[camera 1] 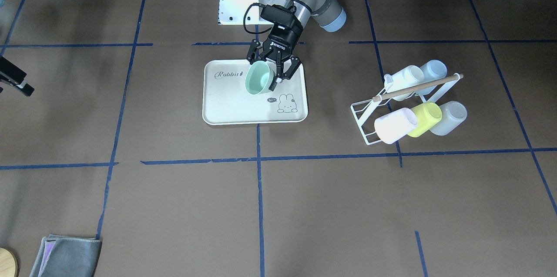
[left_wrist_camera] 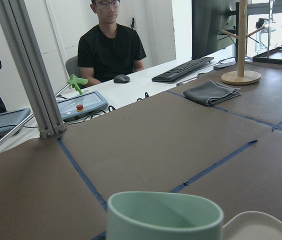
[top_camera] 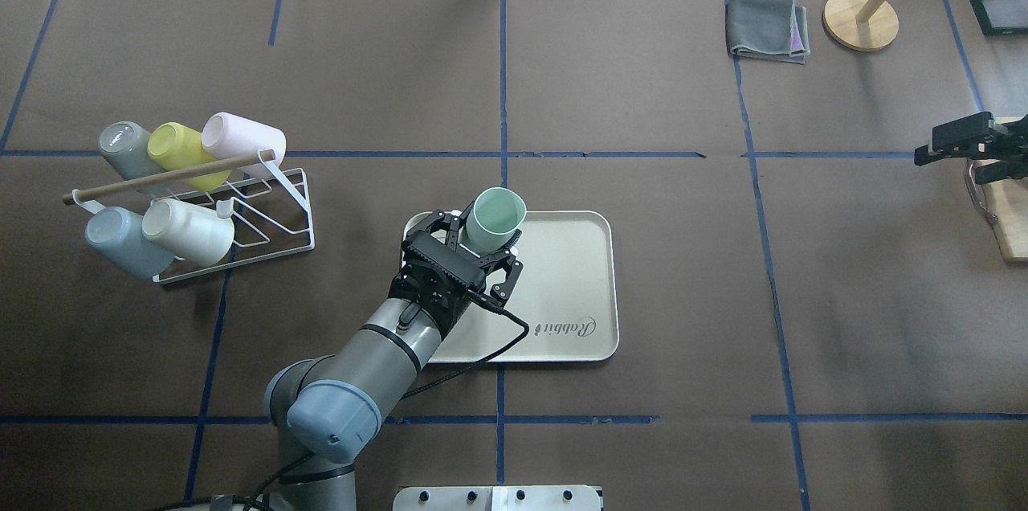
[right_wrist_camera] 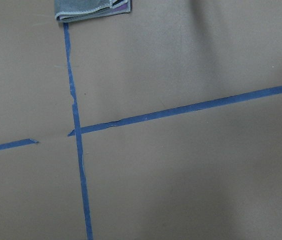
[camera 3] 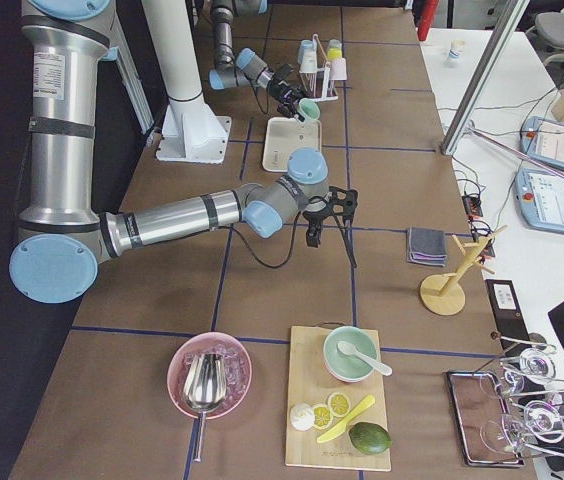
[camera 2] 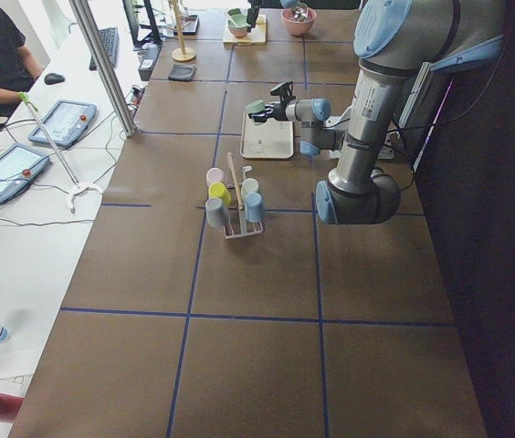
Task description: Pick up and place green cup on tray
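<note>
The pale mint-green cup (camera 1: pixel 260 77) sits tilted between the fingers of my left gripper (camera 1: pixel 267 72), which is shut on it. It hangs over the far part of the cream "Rabbit" tray (camera 1: pixel 226 103), well above its surface. In the overhead view the cup (top_camera: pixel 495 218) is over the middle of the tray's (top_camera: pixel 562 270) far edge, with the left gripper (top_camera: pixel 480 247) behind it. In the left wrist view the cup's rim (left_wrist_camera: pixel 163 220) fills the bottom and the tray's corner (left_wrist_camera: pixel 261 225) shows beside it. My right gripper (top_camera: pixel 960 145) is open and empty, far off at the table's right side.
A white wire rack (top_camera: pixel 273 206) holding several cups, among them a yellow-green one (top_camera: pixel 181 145), stands left of the tray. A folded grey cloth (top_camera: pixel 767 29) and a wooden stand (top_camera: pixel 861 19) lie at the far right. Operators sit beyond the table's far edge.
</note>
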Controlling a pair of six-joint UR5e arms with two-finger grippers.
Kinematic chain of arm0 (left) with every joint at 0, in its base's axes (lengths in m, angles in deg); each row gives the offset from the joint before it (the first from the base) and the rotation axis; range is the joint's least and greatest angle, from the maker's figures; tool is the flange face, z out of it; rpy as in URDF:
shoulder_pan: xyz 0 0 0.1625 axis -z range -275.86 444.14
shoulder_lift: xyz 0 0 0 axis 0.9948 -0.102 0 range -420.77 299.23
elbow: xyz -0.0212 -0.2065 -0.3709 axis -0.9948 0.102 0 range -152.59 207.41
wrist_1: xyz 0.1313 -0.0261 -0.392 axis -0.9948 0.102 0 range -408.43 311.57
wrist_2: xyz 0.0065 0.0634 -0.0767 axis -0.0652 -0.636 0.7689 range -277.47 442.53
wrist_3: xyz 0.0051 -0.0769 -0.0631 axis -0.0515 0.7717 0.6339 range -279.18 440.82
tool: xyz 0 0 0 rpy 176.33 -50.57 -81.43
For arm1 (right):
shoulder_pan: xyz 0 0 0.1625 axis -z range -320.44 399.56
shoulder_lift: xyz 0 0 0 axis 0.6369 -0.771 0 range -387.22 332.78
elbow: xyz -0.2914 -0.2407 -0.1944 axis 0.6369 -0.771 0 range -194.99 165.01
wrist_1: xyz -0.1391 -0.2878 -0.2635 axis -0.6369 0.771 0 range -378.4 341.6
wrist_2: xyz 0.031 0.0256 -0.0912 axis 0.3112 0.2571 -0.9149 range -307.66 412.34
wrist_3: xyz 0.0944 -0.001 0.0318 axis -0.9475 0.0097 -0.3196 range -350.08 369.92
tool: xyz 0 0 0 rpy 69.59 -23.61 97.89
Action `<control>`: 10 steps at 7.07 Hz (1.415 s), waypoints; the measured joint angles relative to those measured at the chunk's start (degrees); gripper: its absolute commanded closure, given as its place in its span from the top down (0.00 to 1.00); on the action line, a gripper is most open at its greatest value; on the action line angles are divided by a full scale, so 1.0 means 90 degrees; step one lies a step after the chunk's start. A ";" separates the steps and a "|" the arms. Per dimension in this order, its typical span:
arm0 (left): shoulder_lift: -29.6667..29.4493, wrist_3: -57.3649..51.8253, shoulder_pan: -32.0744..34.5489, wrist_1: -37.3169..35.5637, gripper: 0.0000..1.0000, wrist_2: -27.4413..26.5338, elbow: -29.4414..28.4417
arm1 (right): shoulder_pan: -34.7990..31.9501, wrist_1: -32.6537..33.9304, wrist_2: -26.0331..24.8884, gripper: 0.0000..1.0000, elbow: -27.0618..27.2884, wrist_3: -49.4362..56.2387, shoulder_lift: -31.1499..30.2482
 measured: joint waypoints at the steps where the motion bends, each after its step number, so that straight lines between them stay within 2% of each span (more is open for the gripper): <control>1: -0.0030 0.0004 -0.0013 0.0503 0.49 -0.0006 -0.0243 | -0.0002 0.0019 0.0001 1.00 -0.0010 0.0033 0.0000; 3: -0.0096 0.0006 -0.0032 0.0991 0.49 0.0009 -0.0602 | 0.0002 0.0027 -0.0005 1.00 -0.0044 0.0046 0.0013; 6: -0.0400 0.0007 -0.0137 0.1059 0.51 0.0021 -0.1171 | 0.0006 0.0026 -0.0028 1.00 -0.0112 0.0048 0.0026; 10: -0.0634 0.0007 -0.0214 0.1059 0.55 0.0048 -0.1411 | 0.0006 0.0021 -0.0053 1.00 -0.0143 0.0050 0.0037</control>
